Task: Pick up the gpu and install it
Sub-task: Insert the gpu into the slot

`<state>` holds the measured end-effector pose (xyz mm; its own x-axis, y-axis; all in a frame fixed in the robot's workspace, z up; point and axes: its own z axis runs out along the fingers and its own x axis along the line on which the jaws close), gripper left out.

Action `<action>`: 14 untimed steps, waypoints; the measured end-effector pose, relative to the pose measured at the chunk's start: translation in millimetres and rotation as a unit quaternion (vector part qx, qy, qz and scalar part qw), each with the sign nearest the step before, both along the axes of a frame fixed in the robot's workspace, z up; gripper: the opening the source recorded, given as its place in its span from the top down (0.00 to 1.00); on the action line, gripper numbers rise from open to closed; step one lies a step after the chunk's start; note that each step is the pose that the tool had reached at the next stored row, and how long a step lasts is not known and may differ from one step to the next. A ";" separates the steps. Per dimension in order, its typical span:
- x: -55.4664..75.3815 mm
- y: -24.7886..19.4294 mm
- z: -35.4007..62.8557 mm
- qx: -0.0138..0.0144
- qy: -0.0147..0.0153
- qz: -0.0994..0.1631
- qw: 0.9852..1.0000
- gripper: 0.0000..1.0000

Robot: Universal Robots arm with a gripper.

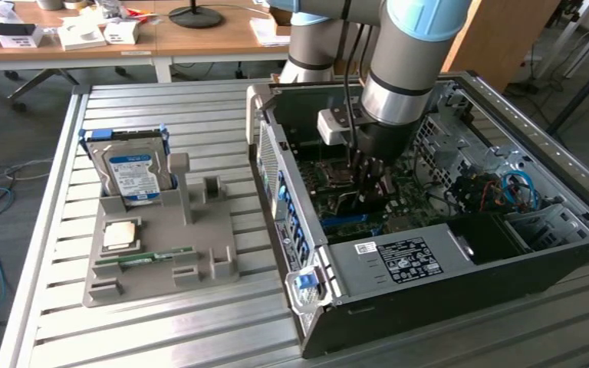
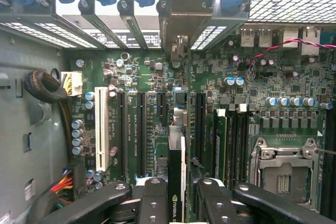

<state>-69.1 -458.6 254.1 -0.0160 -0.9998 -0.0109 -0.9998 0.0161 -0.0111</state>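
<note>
Your gripper point(image 1: 368, 188) reaches down inside the open computer case point(image 1: 459, 253), its fingers closed on the gpu point(image 2: 176, 177), which it holds edge-on above the motherboard point(image 2: 152, 85). In the wrist view the two black fingers point(image 2: 152, 203) press against either side of the card, and the card's thin dark board with its pale edge runs from between them toward the metal bracket point(image 2: 185, 14) at the case's rear slot openings. The card stands upright over the long black expansion slots point(image 2: 140, 132), in line with one near the middle of the board; whether its edge has met the slot cannot be told. A white slot point(image 2: 101, 129) lies off to one side, and the empty CPU socket point(image 2: 283, 169) to the other.

In the exterior view, the grey parts holder point(image 1: 162, 245) sits on the slatted metal table point(image 1: 120, 330) at the exterior view's left of the case. It carries the hard drive point(image 1: 134, 172) with a blue-white label standing upright, a CPU point(image 1: 123, 234) lying flat, and a green RAM stick point(image 1: 156, 255) beside it.
</note>
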 end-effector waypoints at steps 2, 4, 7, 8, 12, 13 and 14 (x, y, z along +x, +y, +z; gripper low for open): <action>0.0 0.0 -0.1 0.000 0.000 0.000 1.000 0.74; 0.0 0.0 -0.1 0.000 0.000 0.000 1.000 0.74; 0.0 0.0 -1.3 0.000 0.000 0.000 1.000 0.74; -0.1 0.0 -1.6 0.000 0.000 0.000 1.000 0.74; -0.1 0.0 -1.8 0.000 0.000 0.000 1.000 0.74; -0.2 0.0 -1.8 0.000 0.000 0.000 1.000 0.74; -0.2 0.0 -1.9 0.000 0.000 0.000 1.000 0.74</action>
<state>-69.2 -458.7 252.2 -0.0161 -0.9998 -0.0108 -0.9998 0.0162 -0.0110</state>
